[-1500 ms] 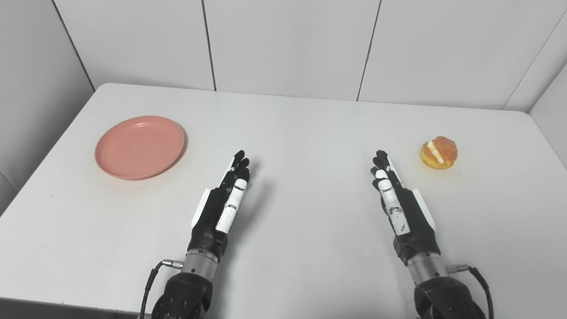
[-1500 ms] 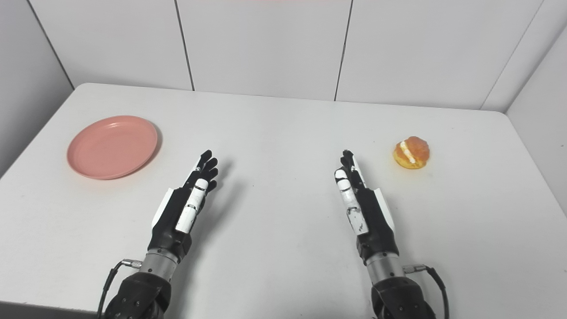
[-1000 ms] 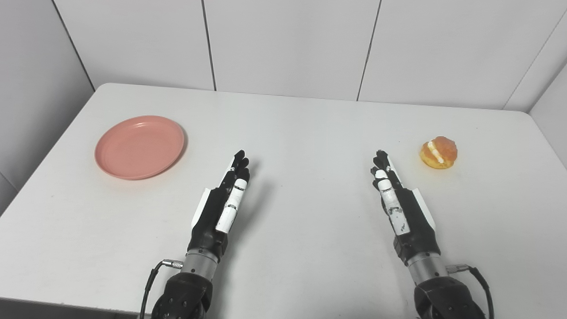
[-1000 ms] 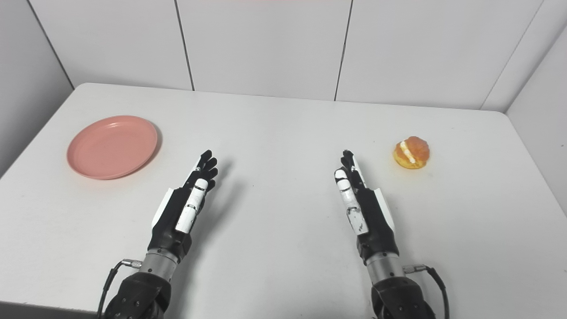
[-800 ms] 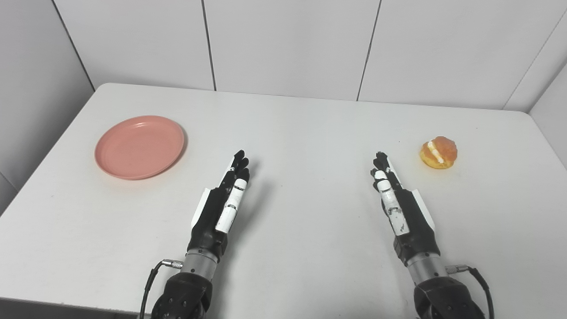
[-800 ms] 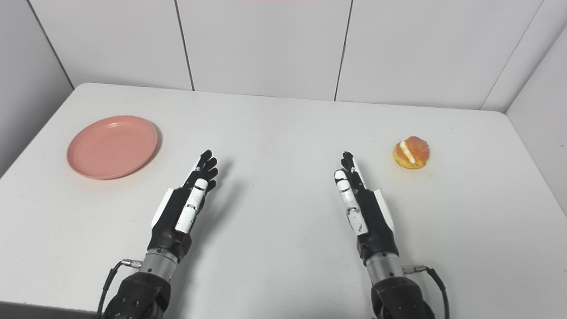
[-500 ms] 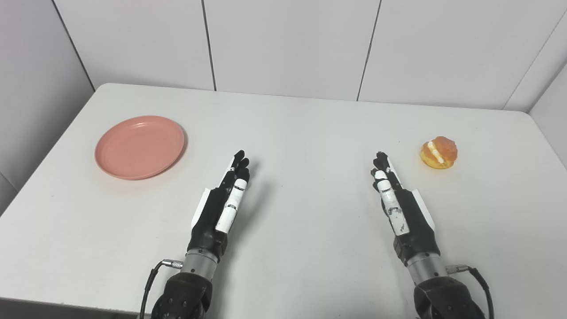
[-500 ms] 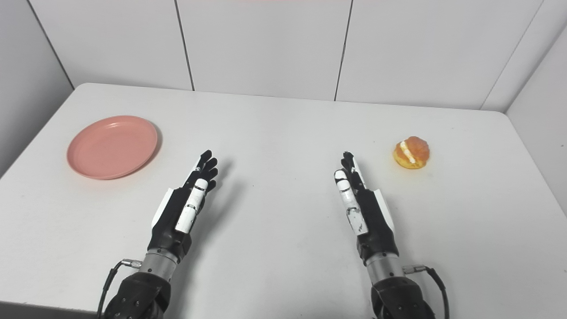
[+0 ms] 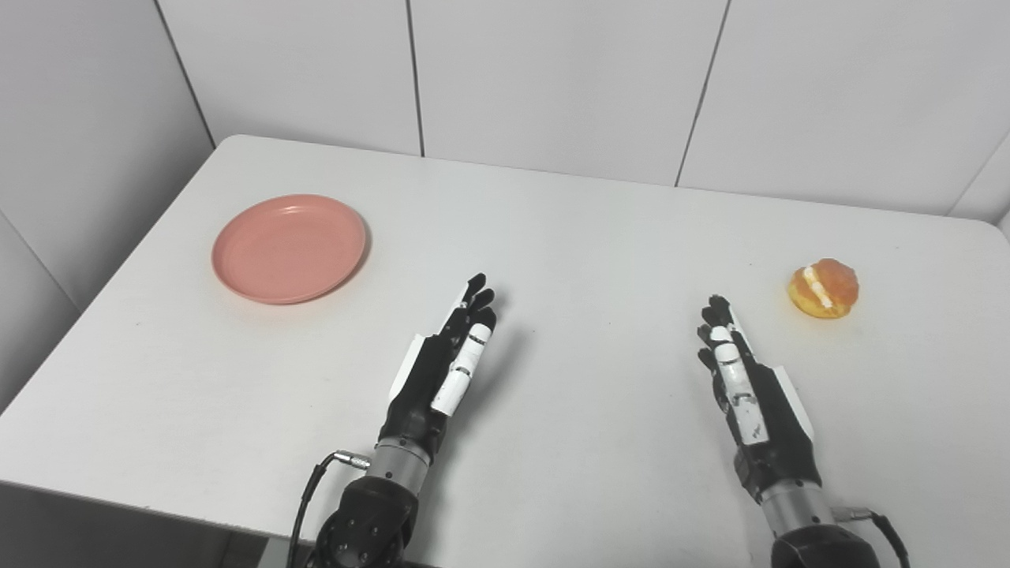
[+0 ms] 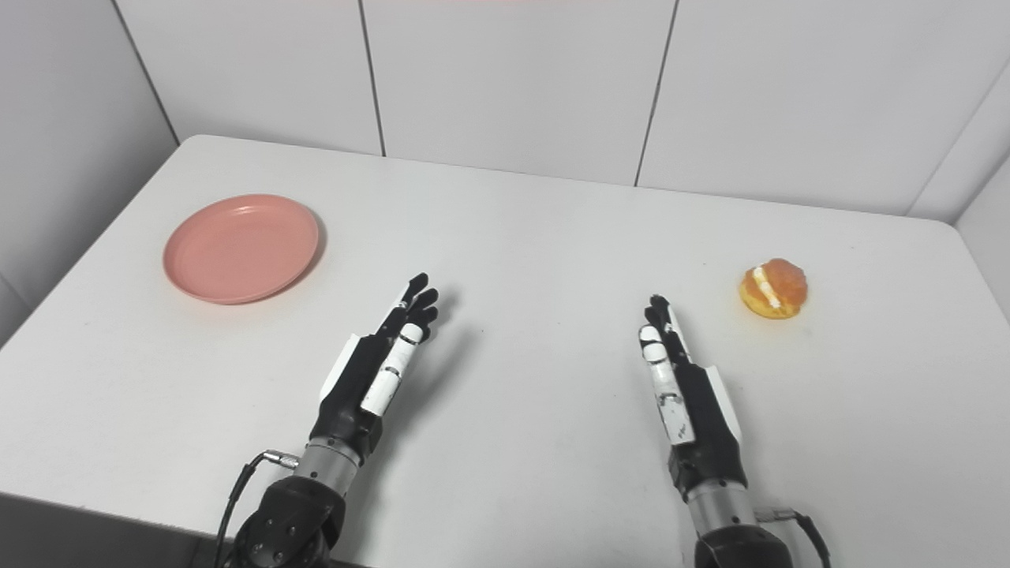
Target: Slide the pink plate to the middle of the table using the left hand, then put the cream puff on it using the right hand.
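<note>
Both the left hand [image 9: 442, 371] and right hand [image 9: 750, 386] hover flat, fingers straight and empty, while the pink plate [image 9: 289, 248], likely light and slick enough to slide by its near rim, sits far left and the soft, squashable-looking cream puff [image 9: 823, 287] sits far right.

The pink plate [image 9: 289, 248] is round and shallow with a low raised rim, lying flat and empty in the upper left of the frame. The cream puff [image 9: 823, 287] is a small golden-brown ball split by a white stripe of cream, sitting alone at the right edge, mid-height.
</note>
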Motion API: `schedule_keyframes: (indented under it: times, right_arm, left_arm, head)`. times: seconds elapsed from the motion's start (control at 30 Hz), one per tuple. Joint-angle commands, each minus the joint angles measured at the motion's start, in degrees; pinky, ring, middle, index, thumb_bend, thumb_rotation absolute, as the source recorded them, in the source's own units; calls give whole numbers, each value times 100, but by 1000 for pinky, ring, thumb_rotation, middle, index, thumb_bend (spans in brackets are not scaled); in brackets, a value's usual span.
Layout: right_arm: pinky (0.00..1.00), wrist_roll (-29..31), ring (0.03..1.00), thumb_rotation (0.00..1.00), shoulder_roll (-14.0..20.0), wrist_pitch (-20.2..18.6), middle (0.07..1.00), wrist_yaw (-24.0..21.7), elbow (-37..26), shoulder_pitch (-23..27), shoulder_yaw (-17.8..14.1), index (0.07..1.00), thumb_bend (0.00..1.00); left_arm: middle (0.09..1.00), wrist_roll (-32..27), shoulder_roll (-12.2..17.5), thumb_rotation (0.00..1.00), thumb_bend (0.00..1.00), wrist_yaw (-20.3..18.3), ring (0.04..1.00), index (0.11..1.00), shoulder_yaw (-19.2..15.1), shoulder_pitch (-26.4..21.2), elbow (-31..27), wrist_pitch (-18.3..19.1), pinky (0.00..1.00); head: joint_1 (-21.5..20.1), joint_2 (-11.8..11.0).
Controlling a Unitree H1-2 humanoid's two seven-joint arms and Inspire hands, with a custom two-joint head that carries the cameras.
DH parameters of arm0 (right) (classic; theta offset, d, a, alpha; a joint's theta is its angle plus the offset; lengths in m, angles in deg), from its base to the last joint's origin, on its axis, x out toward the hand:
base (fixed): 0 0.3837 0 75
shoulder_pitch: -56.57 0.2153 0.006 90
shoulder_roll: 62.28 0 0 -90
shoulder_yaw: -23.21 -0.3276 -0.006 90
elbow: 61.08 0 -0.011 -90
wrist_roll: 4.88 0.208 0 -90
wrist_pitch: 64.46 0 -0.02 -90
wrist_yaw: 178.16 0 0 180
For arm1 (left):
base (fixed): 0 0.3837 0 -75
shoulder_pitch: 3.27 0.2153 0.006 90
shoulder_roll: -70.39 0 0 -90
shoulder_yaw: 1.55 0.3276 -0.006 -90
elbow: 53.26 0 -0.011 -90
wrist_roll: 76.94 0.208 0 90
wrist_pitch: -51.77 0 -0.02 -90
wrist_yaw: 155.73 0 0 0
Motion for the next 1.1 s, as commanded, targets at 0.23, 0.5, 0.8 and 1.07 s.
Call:
schedule_keyframes:
  times: [0.23, 0.5, 0.8, 1.07]
  right_arm:
    - [1000, 465, 1000, 1000, 212, 812, 1000, -242, 287, 115, -163, 1000, 138]
    - [1000, 677, 1000, 1000, 272, 858, 1000, -293, 385, 150, -228, 1000, 105]
    - [1000, 663, 1000, 1000, 310, 837, 1000, -274, 299, 136, -203, 1000, 56]
    - [1000, 628, 1000, 1000, 291, 805, 1000, -246, 204, 116, -165, 1000, 40]
  left_arm:
    - [949, 279, -332, 952, 497, 440, 930, 952, 268, 309, 254, -397, 893]
    - [952, 456, -415, 968, 518, 619, 937, 949, 415, 258, 453, -481, 897]
    - [956, 545, -476, 1000, 512, 672, 943, 950, 445, 243, 506, -474, 904]
    - [957, 559, -472, 1000, 512, 660, 944, 952, 440, 253, 440, -422, 907]
  head:
    - [544, -360]
    - [819, -493]
    - [852, -525]
    - [838, -482]
